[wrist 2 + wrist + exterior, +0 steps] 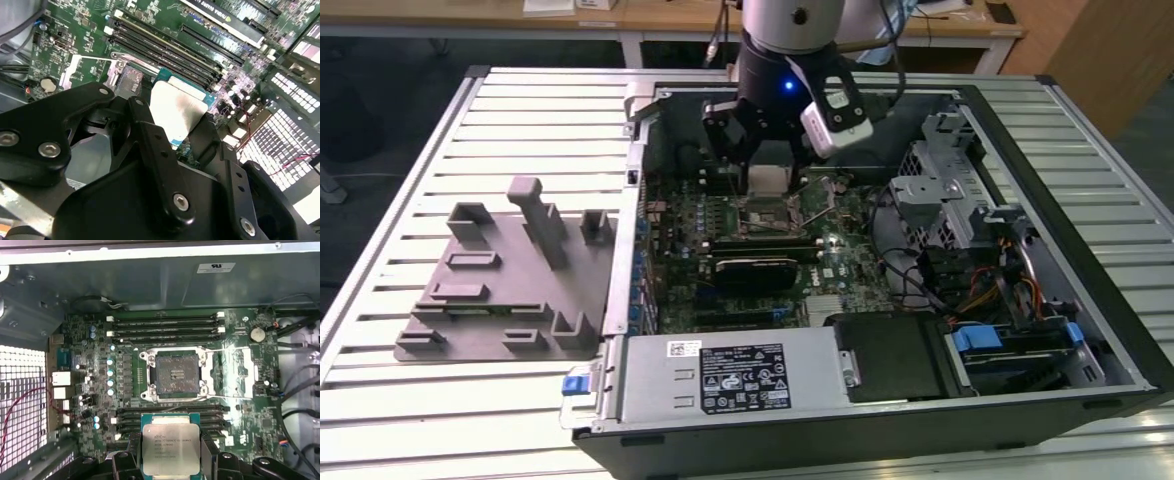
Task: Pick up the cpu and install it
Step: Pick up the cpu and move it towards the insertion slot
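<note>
Currently end effector (171,464) grips the cpu (171,444) by its edges, held above the board, near the open socket (175,376).

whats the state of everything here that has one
cpu: held off the board, short of the socket, not seated
gripper: shut on the cpu
cpu socket: open, nothing in it
computer case: lying on its side, side panel off

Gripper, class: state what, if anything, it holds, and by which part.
The gripper holds the cpu, pinched between its fingers by two opposite side edges.
</note>
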`<state>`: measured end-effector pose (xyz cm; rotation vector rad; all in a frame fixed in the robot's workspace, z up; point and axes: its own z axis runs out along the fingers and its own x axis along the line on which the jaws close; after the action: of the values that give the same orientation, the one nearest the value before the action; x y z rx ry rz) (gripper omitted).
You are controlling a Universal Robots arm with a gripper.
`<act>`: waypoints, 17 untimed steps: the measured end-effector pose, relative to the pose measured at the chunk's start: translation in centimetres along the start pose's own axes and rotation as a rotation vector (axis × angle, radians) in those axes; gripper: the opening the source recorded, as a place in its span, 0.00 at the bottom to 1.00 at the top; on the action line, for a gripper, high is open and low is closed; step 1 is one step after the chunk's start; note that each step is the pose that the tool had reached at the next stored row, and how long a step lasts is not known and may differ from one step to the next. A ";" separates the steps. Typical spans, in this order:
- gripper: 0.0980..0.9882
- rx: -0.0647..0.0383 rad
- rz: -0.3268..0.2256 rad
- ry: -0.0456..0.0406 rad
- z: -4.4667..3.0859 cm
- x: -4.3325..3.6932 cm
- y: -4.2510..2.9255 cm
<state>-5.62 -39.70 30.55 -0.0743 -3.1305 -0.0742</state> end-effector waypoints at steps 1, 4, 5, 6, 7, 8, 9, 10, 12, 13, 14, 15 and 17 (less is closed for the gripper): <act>0.50 0.000 0.000 0.0018 0.19 0.00 0.08; 0.50 0.000 0.000 0.0066 0.74 0.00 0.34; 0.50 0.001 0.000 0.0082 0.92 -0.01 0.45; 0.50 0.001 0.000 0.0096 1.11 -0.01 0.56; 0.50 0.001 0.000 0.0110 1.29 -0.02 0.68; 0.50 0.001 0.001 0.0124 1.48 -0.02 0.80; 0.50 0.001 0.001 0.0142 1.67 -0.02 0.92; 0.50 0.001 0.001 0.0158 1.86 -0.03 1.05; 0.50 0.001 0.001 0.0187 2.23 -0.05 1.32; 0.50 0.001 0.001 0.0201 2.40 -0.05 1.45; 0.50 0.001 0.001 0.0213 2.56 -0.06 1.59; 0.50 0.001 0.001 0.0224 2.73 -0.06 1.73; 0.50 0.001 0.001 0.0250 3.04 -0.08 2.00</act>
<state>-5.47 -37.56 27.61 -0.0746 -3.1054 -0.0725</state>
